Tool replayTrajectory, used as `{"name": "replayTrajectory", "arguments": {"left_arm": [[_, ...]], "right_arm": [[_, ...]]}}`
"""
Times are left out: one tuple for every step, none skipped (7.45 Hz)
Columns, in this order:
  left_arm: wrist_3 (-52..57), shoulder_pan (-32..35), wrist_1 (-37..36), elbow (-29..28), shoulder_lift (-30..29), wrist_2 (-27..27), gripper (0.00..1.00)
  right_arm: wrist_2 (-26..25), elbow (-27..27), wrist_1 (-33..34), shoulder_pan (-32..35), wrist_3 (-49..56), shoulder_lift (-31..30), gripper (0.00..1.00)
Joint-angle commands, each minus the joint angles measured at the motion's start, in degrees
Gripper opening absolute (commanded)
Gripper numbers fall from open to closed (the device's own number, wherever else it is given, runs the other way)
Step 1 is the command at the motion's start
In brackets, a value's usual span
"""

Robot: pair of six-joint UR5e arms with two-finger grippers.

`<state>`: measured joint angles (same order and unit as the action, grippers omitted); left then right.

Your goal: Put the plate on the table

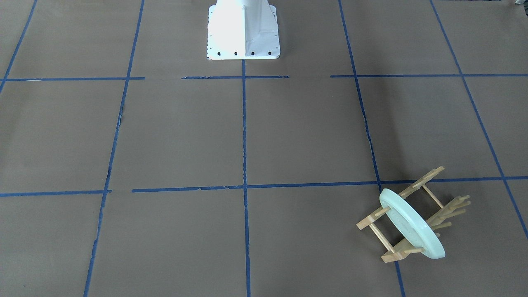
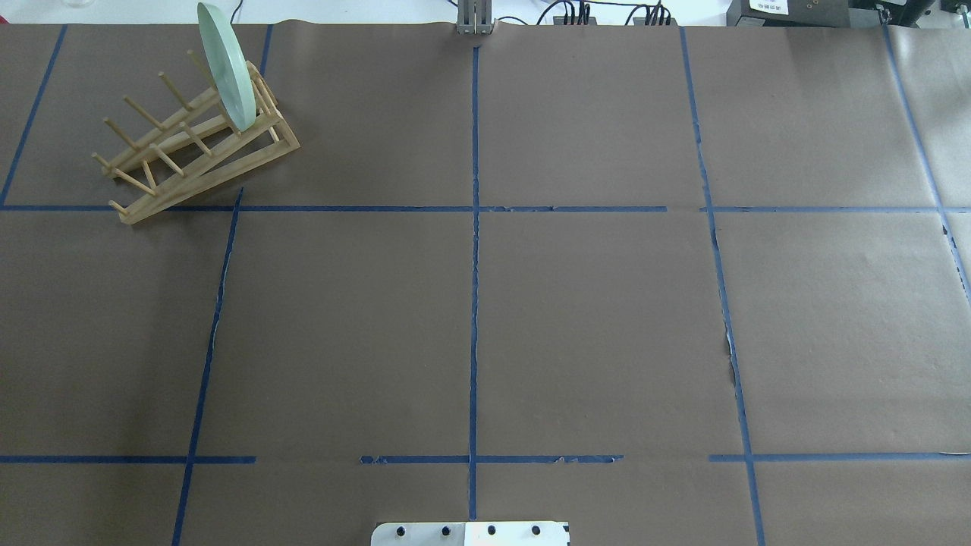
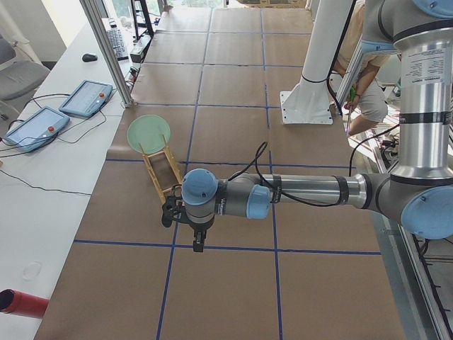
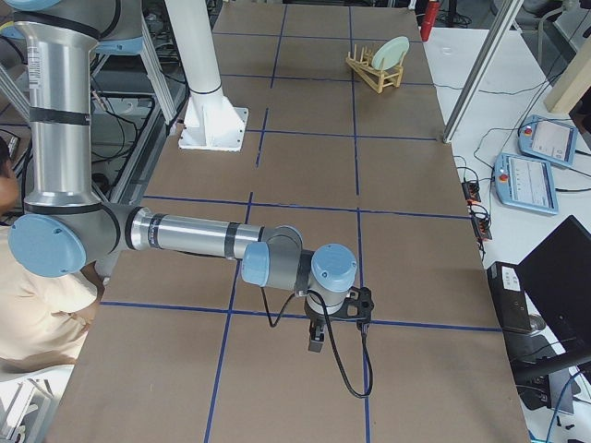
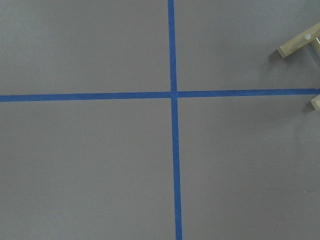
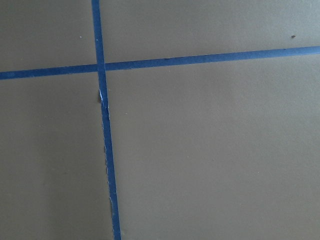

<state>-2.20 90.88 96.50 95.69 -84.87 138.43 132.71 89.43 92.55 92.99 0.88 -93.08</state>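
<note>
The pale mint-green plate (image 2: pixel 225 64) stands on edge in the wooden peg rack (image 2: pixel 190 152) at the far left corner of the table (image 2: pixel 592 326). It also shows in the front view (image 1: pixel 412 225), the left side view (image 3: pixel 149 133) and the right side view (image 4: pixel 393 52). My left gripper (image 3: pixel 199 244) hangs over the table, short of the rack (image 3: pixel 164 173). My right gripper (image 4: pixel 316 340) hangs over the table's other end, far from the plate. I cannot tell whether either is open or shut. The left wrist view catches only two rack ends (image 5: pixel 300 44).
The white robot base (image 1: pixel 243 29) stands at the table's near middle edge. Teach pendants (image 3: pixel 35 127) and cables lie on the white bench beyond the far edge. A red cylinder (image 3: pixel 21 303) lies there too. A person (image 4: pixel 37 305) sits behind the robot.
</note>
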Motion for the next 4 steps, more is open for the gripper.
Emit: {"name": "replayTrajectory", "arguments": {"left_arm": [[0.09, 0.00, 0.00, 0.46, -0.12, -0.09, 1.00], [0.00, 0.00, -0.08, 1.94, -0.04, 0.00, 1.00], [0.00, 0.00, 0.00, 2.04, -0.12, 0.00, 1.00], [-0.17, 0.00, 0.09, 2.65, -1.78, -0.09, 1.00]], "right_arm": [[0.00, -0.05, 0.00, 0.00, 0.00, 0.00, 1.00], [0.00, -0.05, 0.00, 0.00, 0.00, 0.00, 1.00], [0.00, -0.05, 0.00, 0.00, 0.00, 0.00, 1.00], [0.00, -0.05, 0.00, 0.00, 0.00, 0.00, 1.00]]}}
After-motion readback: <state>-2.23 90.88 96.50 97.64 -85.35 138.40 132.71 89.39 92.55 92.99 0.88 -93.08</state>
